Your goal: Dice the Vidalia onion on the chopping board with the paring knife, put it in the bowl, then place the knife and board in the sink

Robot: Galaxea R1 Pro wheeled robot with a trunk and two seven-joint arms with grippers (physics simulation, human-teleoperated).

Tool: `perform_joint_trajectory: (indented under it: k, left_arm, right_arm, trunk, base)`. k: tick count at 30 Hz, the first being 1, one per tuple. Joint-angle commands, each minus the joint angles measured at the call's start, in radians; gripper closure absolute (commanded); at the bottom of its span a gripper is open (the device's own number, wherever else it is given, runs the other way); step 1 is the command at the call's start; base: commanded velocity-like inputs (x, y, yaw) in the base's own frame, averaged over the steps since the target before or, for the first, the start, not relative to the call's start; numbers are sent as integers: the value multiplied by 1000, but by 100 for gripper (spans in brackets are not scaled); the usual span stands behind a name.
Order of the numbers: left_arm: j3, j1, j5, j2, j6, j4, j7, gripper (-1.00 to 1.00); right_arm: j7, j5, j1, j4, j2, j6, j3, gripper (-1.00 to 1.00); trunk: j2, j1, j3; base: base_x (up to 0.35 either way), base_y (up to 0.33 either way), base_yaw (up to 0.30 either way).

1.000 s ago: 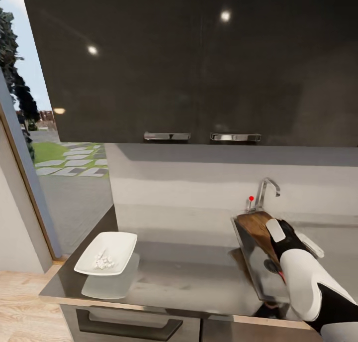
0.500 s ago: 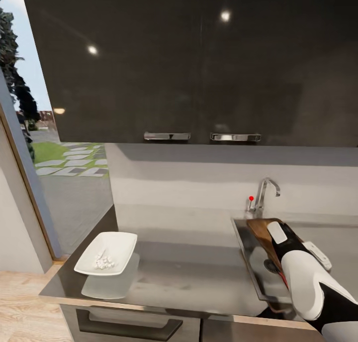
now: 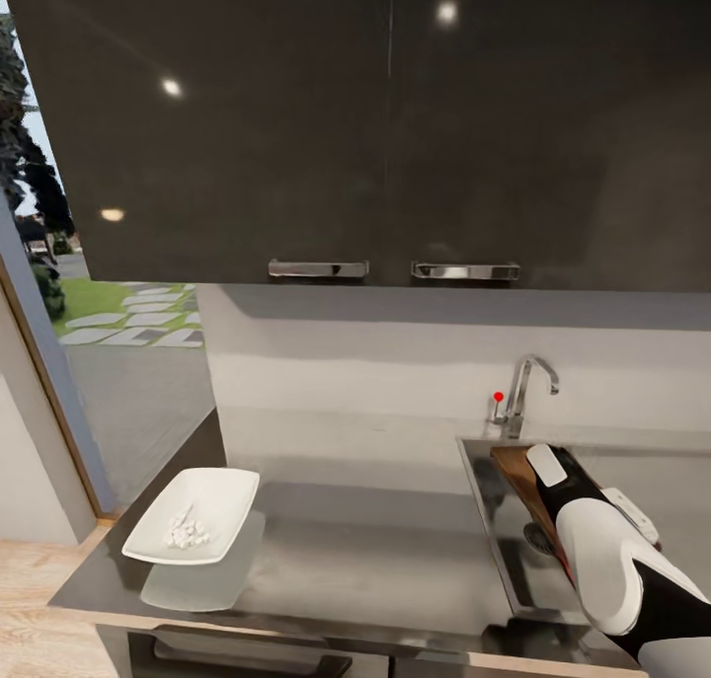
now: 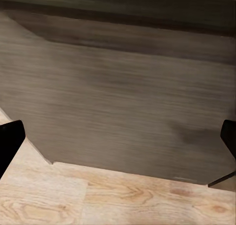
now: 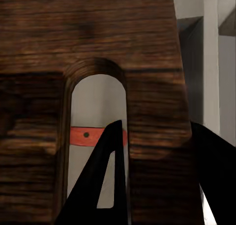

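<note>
With white diced onion (image 3: 184, 534) already in the bowl (image 3: 194, 513) at the countertop's (image 3: 375, 550) left end, the right gripper (image 5: 157, 185), clamped on the chopping board (image 3: 520, 481), holds it tilted inside the sink (image 3: 494, 520) at right, where the red-handled paring knife (image 5: 96, 136) appears to lie, leaving only release.

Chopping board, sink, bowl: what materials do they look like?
Chopping board: dark-brown wood, visible grain, matte. Sink: likely stainless steel, grey with a reflective sheen. Bowl: smooth glossy white, ceramic or plastic; can't tell which.
</note>
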Motion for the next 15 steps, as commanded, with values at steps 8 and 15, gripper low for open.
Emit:
perform_joint_trajectory:
  k: [8, 15]
  left_arm:
    - [-7, 0, 7, 2, -2, -3, 8, -100]
    - [-7, 0, 7, 1, -2, -2, 8, -100]
  right_arm:
    - [13, -3, 0, 43, -1, -23, -1, 100]
    - [95, -1, 0, 101, -3, -103, -1, 100]
  trunk:
    - [-1, 0, -13]
    - [-1, 0, -24]
  base:
    - [6, -4, 0]
    - [0, 0, 0]
